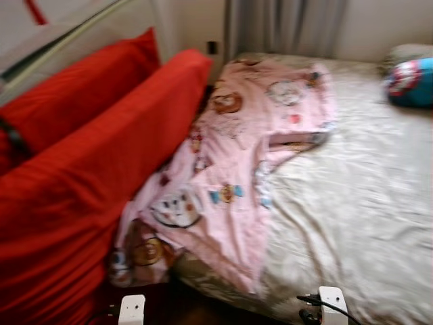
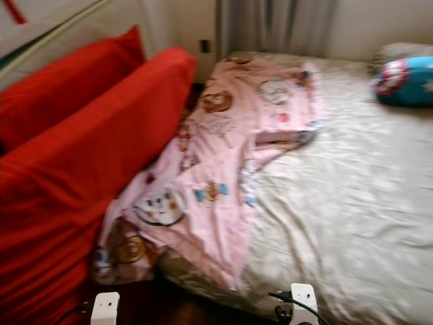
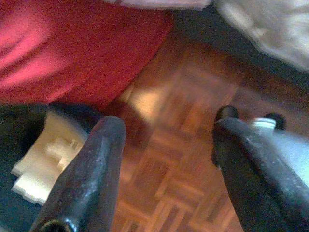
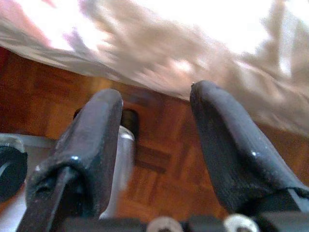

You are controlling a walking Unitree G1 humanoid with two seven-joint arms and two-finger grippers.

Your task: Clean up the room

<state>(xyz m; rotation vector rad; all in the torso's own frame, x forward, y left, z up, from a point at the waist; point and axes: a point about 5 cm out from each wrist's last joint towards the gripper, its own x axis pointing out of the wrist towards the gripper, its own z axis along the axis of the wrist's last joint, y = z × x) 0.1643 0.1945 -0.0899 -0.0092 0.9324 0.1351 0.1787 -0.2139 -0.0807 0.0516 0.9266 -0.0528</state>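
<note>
Head views, slightly blurred: a bed (image 1: 365, 203) covered by a pale cream sheet runs away from the camera. A pink blanket (image 1: 237, 169) printed with cartoon figures lies along the bed's left edge, rumpled, its near corner hanging over the side toward the floor. Just beside it on the left, a folded red mattress standing on its edge. A blue, red and white pillow (image 1: 411, 81) rests at the far right of the bed. Grey curtains (image 1: 284, 27) hang behind the bed's far end.

Left wrist view: the left pincer (image 3: 164, 159), fingers spread wide and empty, hangs over the parquet floor (image 3: 183, 145) between red mattress fabric and bed edge.

Right wrist view: the right pincer (image 4: 157, 140), likewise spread and empty, hangs above the floor next to the bed's draped edge.
</note>
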